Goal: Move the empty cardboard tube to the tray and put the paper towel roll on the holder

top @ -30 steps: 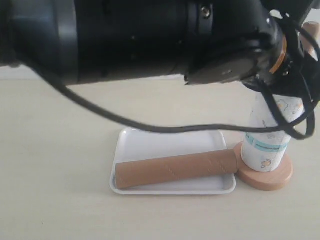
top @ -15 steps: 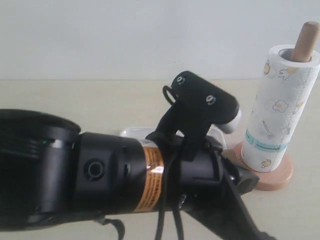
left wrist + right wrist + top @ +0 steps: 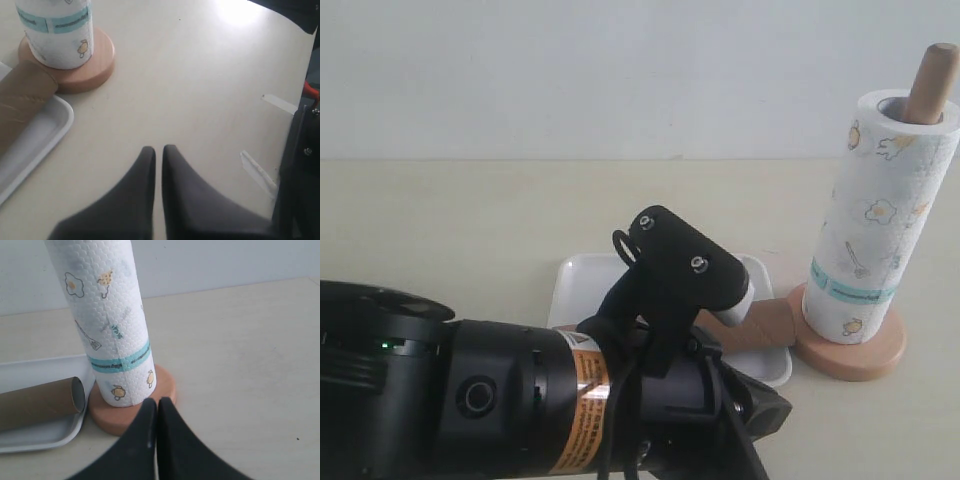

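Observation:
The paper towel roll point(image 3: 880, 225) stands upright on the holder point(image 3: 865, 355), whose post tip point(image 3: 932, 80) pokes out of the top. The cardboard tube point(image 3: 770, 325) lies in the tray point(image 3: 582, 278), its end overhanging the rim next to the holder's base; a black arm hides most of both. In the left wrist view my left gripper point(image 3: 158, 148) is shut and empty over bare table, apart from the roll point(image 3: 55, 30), tube point(image 3: 20, 100) and tray point(image 3: 35, 145). My right gripper point(image 3: 157, 401) is shut and empty well above the table, well back from the holder, roll point(image 3: 105, 325) and tube point(image 3: 40, 400).
A bulky black arm segment with an orange label point(image 3: 585, 400) fills the lower left of the exterior view. Its camera housing point(image 3: 685, 265) rises over the tray. Pale tape strips point(image 3: 272, 103) lie on the table. A plain wall runs behind the table.
The black arm has dropped from the top of the exterior view to the lower left and sunk a little further. The roll, holder, tube and tray have not moved.

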Available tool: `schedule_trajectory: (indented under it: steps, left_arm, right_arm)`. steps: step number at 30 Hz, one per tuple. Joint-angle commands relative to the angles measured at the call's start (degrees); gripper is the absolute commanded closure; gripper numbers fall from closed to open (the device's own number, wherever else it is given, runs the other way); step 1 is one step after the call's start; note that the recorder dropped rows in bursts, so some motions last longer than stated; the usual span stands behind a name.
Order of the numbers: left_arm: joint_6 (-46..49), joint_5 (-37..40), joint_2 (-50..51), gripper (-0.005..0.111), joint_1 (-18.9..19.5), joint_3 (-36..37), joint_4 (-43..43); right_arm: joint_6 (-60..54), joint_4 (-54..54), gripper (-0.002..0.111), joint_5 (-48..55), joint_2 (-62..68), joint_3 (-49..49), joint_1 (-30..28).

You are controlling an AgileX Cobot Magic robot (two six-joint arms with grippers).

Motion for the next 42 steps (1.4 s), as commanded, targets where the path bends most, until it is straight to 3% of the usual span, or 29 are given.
schedule_trajectory:
  steps: [1, 9, 15, 21, 29, 34, 42]
  left_arm:
    - [-0.2, -0.4, -0.5, 0.102, -0.3, 0.2, -0.3]
    - [0.2, 0.0, -0.7, 0.102, -0.3, 0.2, 0.1]
    - [-3.7, 17.0, -12.8, 0.102, -0.3, 0.2, -4.1]
    - [-4.2, 15.0, -27.9, 0.102, -0.3, 0.3, -1.8]
    - [-4.2, 17.6, -34.0, 0.102, 0.1, 4.4, -1.8]
    - [-10.1, 10.7, -38.0, 0.102, 5.9, 10.6, -2.0]
    - [-11.8, -6.0, -48.7, 0.102, 20.6, 24.4, -2.0]
  right_arm:
    - [-0.1, 0.0, 0.108, -0.6, -0.3, 0.0, -0.1]
    - [-0.1, 0.0, 0.108, -0.6, -0.3, 0.0, -0.1]
    - [-0.1, 0.0, 0.108, -0.6, -0.3, 0.0, -0.1]
    - [-0.1, 0.0, 0.108, -0.6, -0.3, 0.0, -0.1]
    - [-0.1, 0.0, 0.108, -0.6, -0.3, 0.0, -0.1]
    - [-0.1, 0.0, 0.108, -0.6, -0.3, 0.0, -0.1]
    - [-0.1, 0.0, 0.108, -0.6, -0.3, 0.0, -0.1]
